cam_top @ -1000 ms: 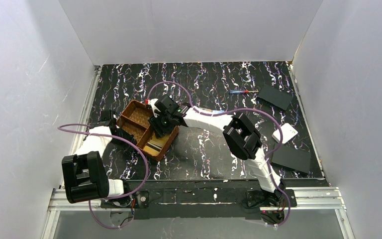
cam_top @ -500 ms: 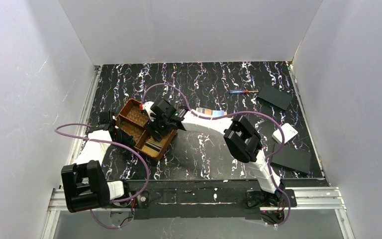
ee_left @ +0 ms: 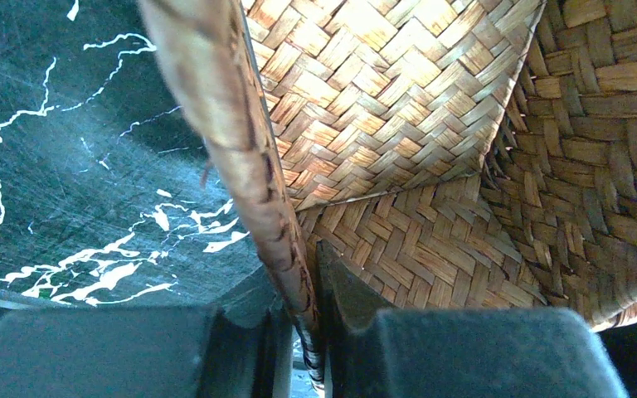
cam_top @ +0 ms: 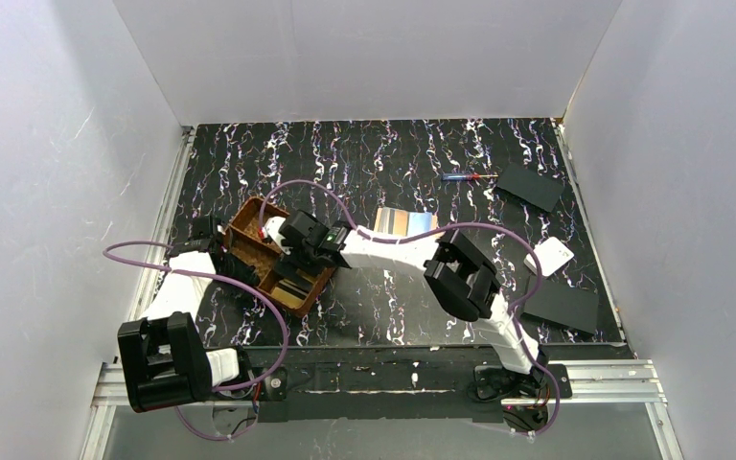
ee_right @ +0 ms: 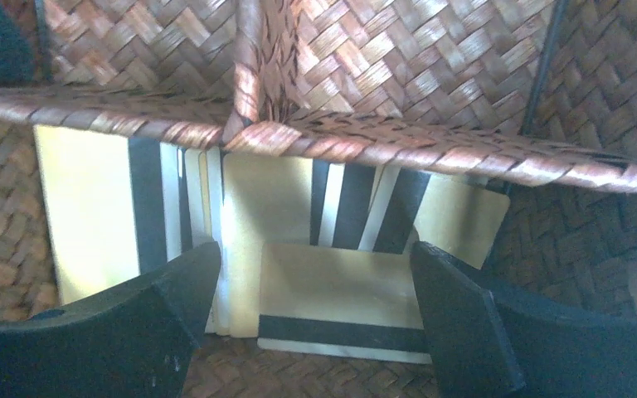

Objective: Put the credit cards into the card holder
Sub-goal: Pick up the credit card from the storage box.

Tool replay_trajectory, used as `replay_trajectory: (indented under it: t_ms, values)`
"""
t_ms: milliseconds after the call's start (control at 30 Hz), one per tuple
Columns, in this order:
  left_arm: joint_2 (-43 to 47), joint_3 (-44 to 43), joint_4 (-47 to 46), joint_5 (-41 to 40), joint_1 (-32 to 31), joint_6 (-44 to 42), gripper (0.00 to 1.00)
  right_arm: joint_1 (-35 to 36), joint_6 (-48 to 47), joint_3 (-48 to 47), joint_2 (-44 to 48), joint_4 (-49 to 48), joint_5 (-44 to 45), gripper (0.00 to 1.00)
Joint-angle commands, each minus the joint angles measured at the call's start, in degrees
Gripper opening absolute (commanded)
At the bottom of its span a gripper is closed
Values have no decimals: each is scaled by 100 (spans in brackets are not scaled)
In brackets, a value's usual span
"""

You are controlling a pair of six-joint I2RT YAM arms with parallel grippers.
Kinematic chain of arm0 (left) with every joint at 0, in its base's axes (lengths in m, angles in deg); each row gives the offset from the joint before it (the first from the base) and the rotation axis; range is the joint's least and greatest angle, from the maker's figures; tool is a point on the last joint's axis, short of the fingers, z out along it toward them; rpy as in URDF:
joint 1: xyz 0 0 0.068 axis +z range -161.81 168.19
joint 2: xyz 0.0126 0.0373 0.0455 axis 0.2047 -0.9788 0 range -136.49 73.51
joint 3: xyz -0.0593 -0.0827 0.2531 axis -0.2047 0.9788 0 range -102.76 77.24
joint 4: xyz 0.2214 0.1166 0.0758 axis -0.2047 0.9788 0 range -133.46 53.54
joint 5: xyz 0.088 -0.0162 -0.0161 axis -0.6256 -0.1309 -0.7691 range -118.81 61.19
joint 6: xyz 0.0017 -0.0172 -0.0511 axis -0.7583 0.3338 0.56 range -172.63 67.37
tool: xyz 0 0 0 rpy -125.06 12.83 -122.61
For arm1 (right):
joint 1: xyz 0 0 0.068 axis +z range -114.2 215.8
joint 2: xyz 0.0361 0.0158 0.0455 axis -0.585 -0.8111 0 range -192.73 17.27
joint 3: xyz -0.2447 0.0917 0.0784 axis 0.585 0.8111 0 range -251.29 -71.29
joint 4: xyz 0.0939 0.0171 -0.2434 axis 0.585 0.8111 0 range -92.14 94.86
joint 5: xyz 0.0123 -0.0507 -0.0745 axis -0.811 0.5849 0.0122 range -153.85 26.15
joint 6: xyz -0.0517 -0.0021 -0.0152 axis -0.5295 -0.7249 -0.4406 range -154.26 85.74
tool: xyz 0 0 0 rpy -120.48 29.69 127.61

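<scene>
Several tan credit cards (ee_right: 340, 286) with black stripes lie overlapping in the near compartment of a brown woven tray (ee_right: 398, 145), also seen from above as credit cards (cam_top: 293, 287). My right gripper (ee_right: 315, 290) hangs open just over them, one finger on each side of the top card, holding nothing; from above it is right gripper (cam_top: 295, 268). My left gripper (ee_left: 303, 319) is shut on the tray's rim (ee_left: 240, 149); from above it is left gripper (cam_top: 218, 238). A flat tan-and-bluish striped piece (cam_top: 405, 222), apparently the open card holder, lies behind the right arm.
A white square box (cam_top: 549, 256) and two black plates (cam_top: 529, 185) (cam_top: 561, 305) lie at the right. A small red-and-blue tool (cam_top: 462, 176) lies at the back. White walls close in three sides. Purple cables loop over both arms.
My right gripper has moved left and nearer along the tray and opened wider. The tray has stayed about in place with the left gripper. The striped piece has come further into view behind the right arm.
</scene>
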State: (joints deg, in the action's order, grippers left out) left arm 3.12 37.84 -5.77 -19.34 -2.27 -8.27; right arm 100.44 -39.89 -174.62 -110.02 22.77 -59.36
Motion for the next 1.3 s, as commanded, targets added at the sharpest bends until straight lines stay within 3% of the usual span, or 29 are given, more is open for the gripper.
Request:
replay_trajectory:
  t_ms: [0, 167, 367, 567, 1000, 1167, 1267]
  values:
    - [113, -300, 7, 142, 21, 64, 0, 173, -211, 6, -376, 71, 869, 94]
    - [-11, -356, 137, 193, 17, 12, 0, 206, -138, -82, -630, 71, 1994, 89]
    - [-132, -378, 373, 89, 19, -159, 0, 101, -149, -390, -427, -45, 2512, 76]
    - [-133, -339, 543, -13, 17, -276, 0, -176, 1, -815, -385, 224, 2273, 58]
    - [-348, -485, 623, -137, 20, -362, 0, -419, 74, -887, -54, 602, 1729, 32]
    - [-302, -452, 578, -97, 19, -355, 0, -452, -43, -769, 71, 466, 869, 33]
    - [-167, -376, 464, -68, 20, -343, 0, -461, 77, -556, 156, 204, 235, 46]
